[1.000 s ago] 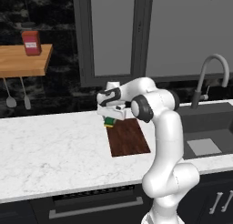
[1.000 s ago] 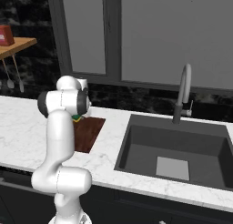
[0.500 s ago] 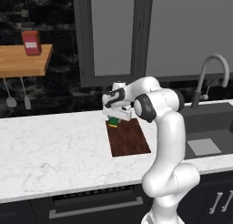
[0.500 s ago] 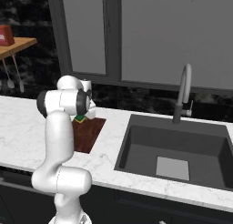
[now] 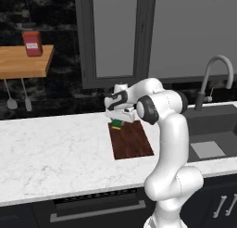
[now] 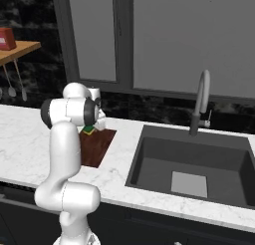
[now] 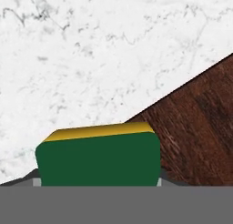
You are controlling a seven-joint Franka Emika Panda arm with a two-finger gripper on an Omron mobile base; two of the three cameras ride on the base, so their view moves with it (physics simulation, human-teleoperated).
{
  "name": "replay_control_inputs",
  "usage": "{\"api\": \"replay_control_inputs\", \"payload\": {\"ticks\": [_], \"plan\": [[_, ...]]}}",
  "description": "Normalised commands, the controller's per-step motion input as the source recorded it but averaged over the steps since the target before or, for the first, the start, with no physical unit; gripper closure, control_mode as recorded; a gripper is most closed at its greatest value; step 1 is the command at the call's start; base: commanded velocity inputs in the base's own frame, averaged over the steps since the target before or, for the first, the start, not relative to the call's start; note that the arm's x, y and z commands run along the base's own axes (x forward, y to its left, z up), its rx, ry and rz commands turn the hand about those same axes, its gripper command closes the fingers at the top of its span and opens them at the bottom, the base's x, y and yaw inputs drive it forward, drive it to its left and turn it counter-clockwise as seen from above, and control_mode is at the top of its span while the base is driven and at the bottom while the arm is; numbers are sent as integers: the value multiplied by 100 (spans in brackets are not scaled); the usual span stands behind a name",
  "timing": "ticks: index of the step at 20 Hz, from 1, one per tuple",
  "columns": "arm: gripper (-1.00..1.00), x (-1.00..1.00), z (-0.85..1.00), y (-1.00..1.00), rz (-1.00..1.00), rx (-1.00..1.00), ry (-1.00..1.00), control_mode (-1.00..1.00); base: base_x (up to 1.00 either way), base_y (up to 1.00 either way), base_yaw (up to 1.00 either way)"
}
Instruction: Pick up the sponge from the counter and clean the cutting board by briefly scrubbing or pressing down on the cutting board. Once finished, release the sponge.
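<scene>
Sponge (image 7: 98, 157), green face toward the hand camera and yellow layer behind, sits clamped in the end effector (image 5: 118, 122), whose jaws are closed against its sides. It hangs over the far left corner of the cutting board (image 5: 131, 141), which lies near the tabletop's (image 5: 55, 153) back edge.

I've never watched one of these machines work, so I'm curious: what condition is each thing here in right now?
Gripper: shut on the sponge.
Sponge: held in the gripper, at the far left corner of the cutting board, green and yellow layers showing.
Cutting board: lying flat on the counter.
Counter: white marble, carrying the board.
Faucet: no water running.
Sink: dry, a pale square at the bottom.
Red box: upright on the wooden shelf.
</scene>
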Motion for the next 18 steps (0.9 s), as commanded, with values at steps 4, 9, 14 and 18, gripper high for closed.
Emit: {"api": "replay_control_inputs", "payload": {"ticks": [4, 9, 14, 18], "plan": [[100, -34, -30, -56, 0, -3, 0, -100, 0, 0, 0], [100, -28, -49, -58, 0, -2, -3, -100, 0, 0, 0], [100, -43, -33, -64, 0, 0, -17, -100, 0, 0, 0], [100, -28, -53, -66, 0, 0, -9, -100, 0, 0, 0]]}}
